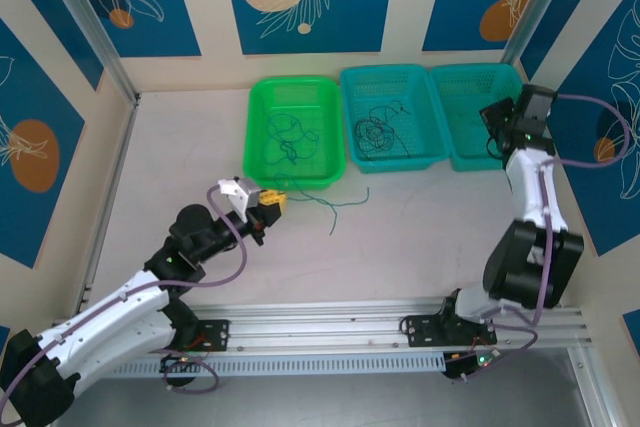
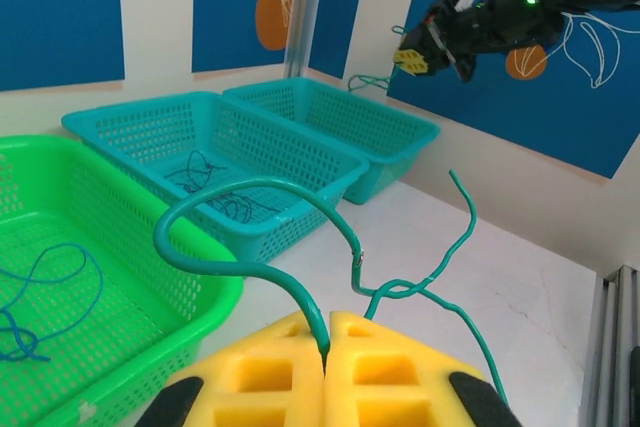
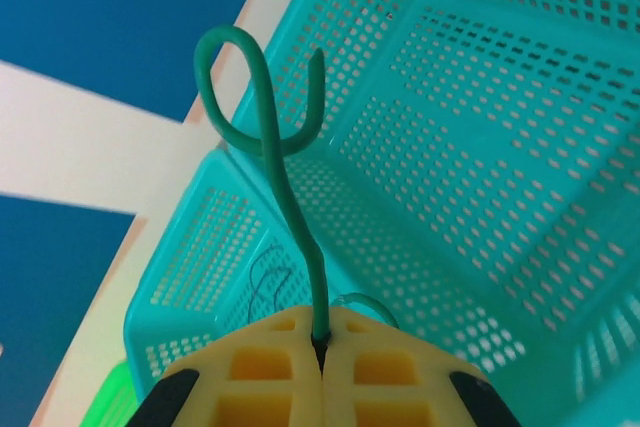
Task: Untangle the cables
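Note:
My left gripper (image 1: 272, 202) (image 2: 327, 332) is shut on one end of a thin green cable (image 2: 229, 268). The strand loops up in front of the jaws, twists with another green strand and trails over the table (image 1: 335, 205). Hovering over the right teal basket (image 1: 470, 112), my right gripper (image 1: 493, 119) (image 3: 322, 332) (image 2: 410, 59) is shut on a short green cable (image 3: 296, 218) that curls into a loop above the jaws. Blue cables (image 1: 290, 152) (image 2: 60, 287) lie in the green basket (image 1: 262, 97). A clump of black cables (image 1: 375, 132) (image 2: 215, 192) lies in the middle teal basket (image 1: 352, 82).
The three baskets stand side by side along the back wall. The green basket's rim (image 2: 200, 317) is close behind my left jaws. Bare table lies between the baskets and the arm bases. A metal rail (image 1: 400, 322) runs along the near edge.

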Controlling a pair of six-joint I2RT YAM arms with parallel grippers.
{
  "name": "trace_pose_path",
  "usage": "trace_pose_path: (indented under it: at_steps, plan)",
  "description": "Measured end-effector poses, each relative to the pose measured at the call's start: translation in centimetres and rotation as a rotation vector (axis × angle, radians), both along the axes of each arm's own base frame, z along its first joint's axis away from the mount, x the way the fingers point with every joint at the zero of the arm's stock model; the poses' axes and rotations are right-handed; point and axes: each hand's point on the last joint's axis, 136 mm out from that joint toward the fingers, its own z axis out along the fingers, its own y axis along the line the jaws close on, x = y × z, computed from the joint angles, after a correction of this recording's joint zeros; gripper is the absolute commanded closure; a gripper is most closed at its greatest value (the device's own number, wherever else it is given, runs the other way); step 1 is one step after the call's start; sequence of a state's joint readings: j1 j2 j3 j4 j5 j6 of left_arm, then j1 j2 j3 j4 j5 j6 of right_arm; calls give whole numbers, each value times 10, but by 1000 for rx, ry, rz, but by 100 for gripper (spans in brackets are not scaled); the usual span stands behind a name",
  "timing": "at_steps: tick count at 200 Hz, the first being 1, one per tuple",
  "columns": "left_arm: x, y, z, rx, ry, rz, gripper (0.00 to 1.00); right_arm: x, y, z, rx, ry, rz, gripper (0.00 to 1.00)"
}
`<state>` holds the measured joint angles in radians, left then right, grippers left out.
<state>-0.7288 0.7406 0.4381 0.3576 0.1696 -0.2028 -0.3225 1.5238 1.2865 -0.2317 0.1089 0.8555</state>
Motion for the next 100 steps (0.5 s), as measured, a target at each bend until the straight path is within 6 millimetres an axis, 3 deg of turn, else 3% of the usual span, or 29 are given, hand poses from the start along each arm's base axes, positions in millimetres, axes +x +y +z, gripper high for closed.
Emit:
trace_pose_path:
  at_steps: [9, 23, 32, 47, 60, 81, 100]
  plan:
    - [0, 0, -3, 5, 10, 1, 100, 16, -8, 1, -5, -4, -8, 97]
    - [0, 2, -8, 11, 24, 7, 100, 43, -20, 1, -18, -9, -11, 54]
    - [-1, 3, -9, 13, 29, 8, 100, 60, -25, 1, -24, -3, -1, 42]
    - [-1, 4, -10, 10, 35, 16, 100, 84, -31, 2, -29, 13, 20, 39]
    - [0, 5, -10, 4, 44, 20, 100, 93, -31, 0, -31, 30, 29, 38]
    - [0, 5, -10, -2, 52, 23, 100, 86, -21, -7, -24, 69, 47, 37]
    - [-1, 4, -10, -8, 59, 19, 100, 68, -3, -9, 2, 85, 87, 38]
